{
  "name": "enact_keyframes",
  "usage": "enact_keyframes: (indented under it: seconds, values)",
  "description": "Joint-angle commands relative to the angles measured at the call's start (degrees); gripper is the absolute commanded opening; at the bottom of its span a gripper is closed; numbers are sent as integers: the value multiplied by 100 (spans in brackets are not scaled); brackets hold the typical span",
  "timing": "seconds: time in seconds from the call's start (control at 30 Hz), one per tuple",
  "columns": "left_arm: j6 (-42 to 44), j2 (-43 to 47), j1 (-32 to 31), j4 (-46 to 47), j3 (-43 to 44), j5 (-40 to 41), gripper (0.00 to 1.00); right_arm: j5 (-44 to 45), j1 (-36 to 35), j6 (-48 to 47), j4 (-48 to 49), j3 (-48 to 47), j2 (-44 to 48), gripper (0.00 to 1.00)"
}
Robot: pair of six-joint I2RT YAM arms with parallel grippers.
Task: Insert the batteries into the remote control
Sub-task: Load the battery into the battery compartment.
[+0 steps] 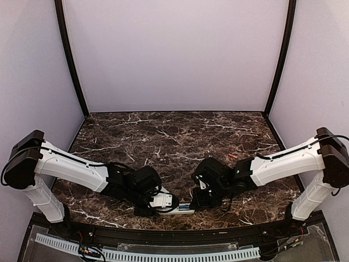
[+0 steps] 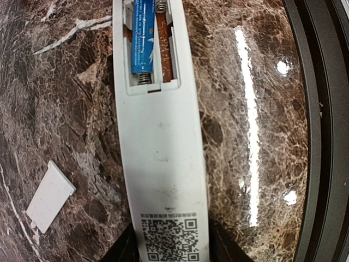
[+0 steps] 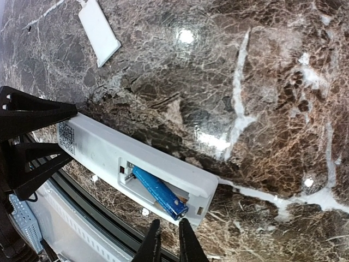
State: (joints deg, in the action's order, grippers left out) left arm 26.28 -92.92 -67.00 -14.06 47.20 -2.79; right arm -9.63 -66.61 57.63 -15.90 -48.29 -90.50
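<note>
In the top view, the remote control (image 1: pixel 175 209) is seen lying flat on the marble table (image 1: pixel 163 136) between the left gripper (image 1: pixel 163 201) and the right gripper (image 1: pixel 199 199), with one end at each. An orange-red battery (image 1: pixel 233 156) lies on the table well apart from both, beyond the right gripper and close to that arm's forearm. In the left wrist view, the remote control is shown back side up as a slim white body, a little scuffed, with a printed QR code (image 2: pixel 169 239) at the end nearest the left gripper. That gripper's two dark fingers (image 2: pixel 122 252) are set against the remote's long sides, so the remote is gripped there. At the end farthest from this gripper the compartment (image 2: pixel 163 84) stands uncovered. A blue battery (image 2: pixel 143 38) lies tilted in one slot, not yet seated, with a spring (image 2: pixel 143 78) at its nearer end, and the slot beside it shows brown backing. A white battery cover (image 2: pixel 50 196) lies on the table to the left of the gripper, apart from the remote. In the right wrist view, the right gripper's fingertips (image 3: pixel 154 232) are drawn almost together, a slim gap is left, and nothing is seen between them. They stand just beside the compartment end of the remote, with the blue battery's tip directly ahead; whether it is touched cannot be told.
</note>
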Motion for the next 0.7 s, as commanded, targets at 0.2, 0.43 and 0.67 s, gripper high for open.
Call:
enact_keyframes:
  seconds: [0.2, 0.43, 0.67]
  values:
    - [-27, -55, 21, -342, -98, -115, 42, -98, 21, 91, 294, 84, -264, 9]
    - [-34, -72, 25, -350, -88, -159, 41, -60, 38, 132, 426, 63, -305, 7]
    - [-27, -78, 21, -364, -79, -176, 40, -186, 35, 196, 642, 127, -422, 6]
